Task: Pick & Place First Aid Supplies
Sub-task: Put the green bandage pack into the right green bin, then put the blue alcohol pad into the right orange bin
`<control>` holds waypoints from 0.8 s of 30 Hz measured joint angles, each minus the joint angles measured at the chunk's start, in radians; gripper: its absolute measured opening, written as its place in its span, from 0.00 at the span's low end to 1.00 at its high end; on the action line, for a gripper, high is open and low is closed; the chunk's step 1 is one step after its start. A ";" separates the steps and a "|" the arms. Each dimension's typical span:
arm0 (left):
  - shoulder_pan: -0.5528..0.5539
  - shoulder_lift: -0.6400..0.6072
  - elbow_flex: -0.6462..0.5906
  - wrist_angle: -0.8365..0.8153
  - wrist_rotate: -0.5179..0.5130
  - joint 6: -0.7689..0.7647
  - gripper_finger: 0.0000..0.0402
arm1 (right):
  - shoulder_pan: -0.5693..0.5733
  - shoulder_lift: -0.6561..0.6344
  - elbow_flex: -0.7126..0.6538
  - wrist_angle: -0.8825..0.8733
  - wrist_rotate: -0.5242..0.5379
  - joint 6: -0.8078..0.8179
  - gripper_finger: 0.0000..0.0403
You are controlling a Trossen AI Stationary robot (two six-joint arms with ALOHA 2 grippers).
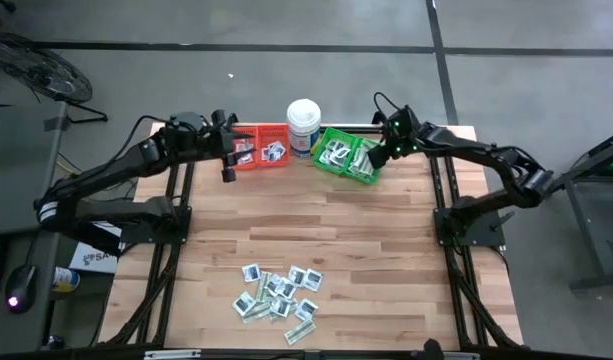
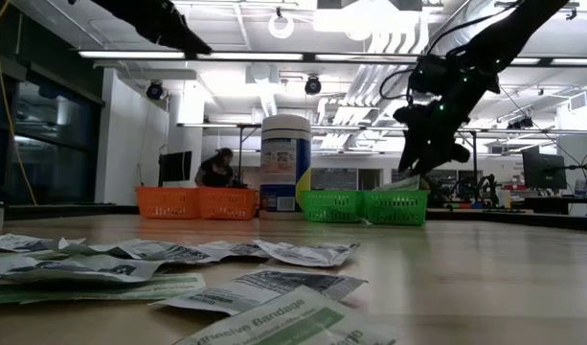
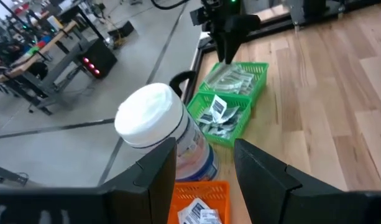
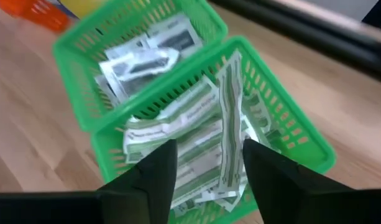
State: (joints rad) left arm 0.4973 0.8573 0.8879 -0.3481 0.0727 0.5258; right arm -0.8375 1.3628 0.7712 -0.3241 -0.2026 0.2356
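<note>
**Strip released over the green bin**

Our right gripper (image 4: 202, 168) hangs directly above the outer green bin (image 4: 302, 134), fingers parted, holding nothing. A long strip (image 4: 229, 124) stands tilted just ahead, long axis running away from the fingers. Our left gripper (image 3: 202, 174), open and empty, waits above the orange bin (image 1: 258, 160). Remaining packets (image 1: 278, 292) lie far off near the table's front edge, roughly midway between both arms.

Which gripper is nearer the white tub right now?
Left. The left gripper hovers over the orange bins beside the white tub; the right gripper hangs above the green bins, farther off.

White tub (image 1: 304, 121) between two bins
</note>
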 joint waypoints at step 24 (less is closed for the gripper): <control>-0.011 -0.069 0.000 -0.173 0.132 -0.126 0.39 | 0.000 -0.319 0.000 0.000 -0.103 -0.012 0.37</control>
State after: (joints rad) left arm 0.4864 0.7879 0.8883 -0.5210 0.2042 0.3999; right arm -0.8375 1.0442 0.7712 -0.3244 -0.3059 0.2234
